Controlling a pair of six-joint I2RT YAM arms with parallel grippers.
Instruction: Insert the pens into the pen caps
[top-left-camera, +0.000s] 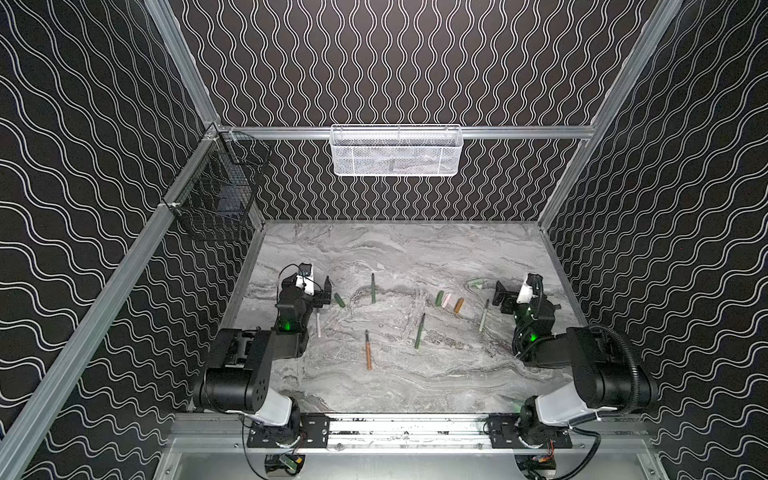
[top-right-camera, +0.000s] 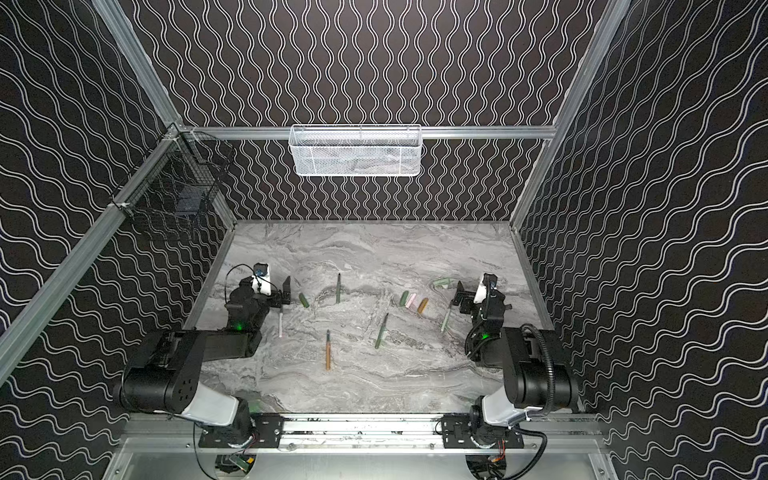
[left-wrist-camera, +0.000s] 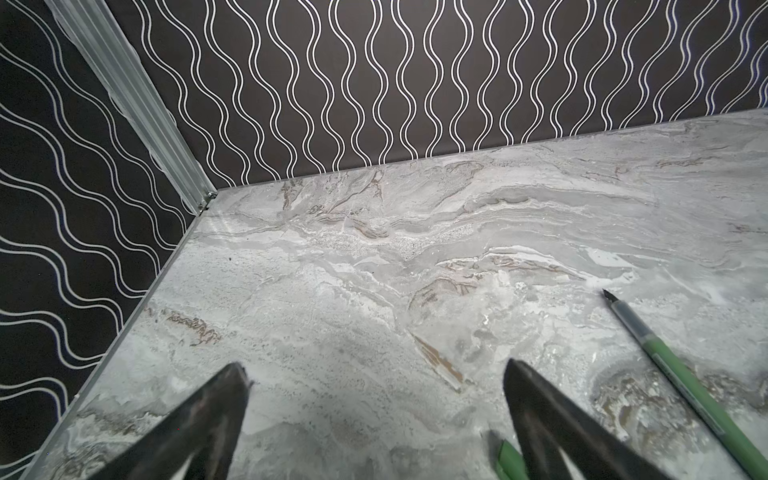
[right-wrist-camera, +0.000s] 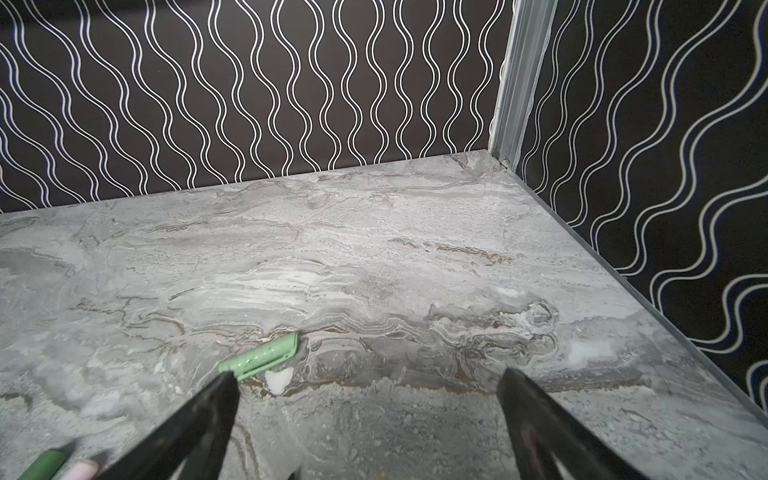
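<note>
Pens (top-left-camera: 419, 331) and caps (top-left-camera: 446, 300) lie apart on marble table (top-left-camera: 415, 386).

Top views overlook everything; wrist views hug the table (left-wrist-camera: 332, 291).

pinkish white pen (top-left-camera: 318, 328) partly hidden behind left arm (top-left-camera: 293, 309); pink cap (right-wrist-camera: 85, 469) cut off, right wrist view

The marble tabletop (top-left-camera: 395, 257) is lit evenly and softly from above, and only faint, short shadows are seen on it. The patterned walls (top-left-camera: 83, 208) are shown dark. Both top views are rendered slightly soft. In its wrist view, the near fingers (left-wrist-camera: 208, 415) of the left gripper (left-wrist-camera: 376, 370) are blurred, out of focus.
</note>
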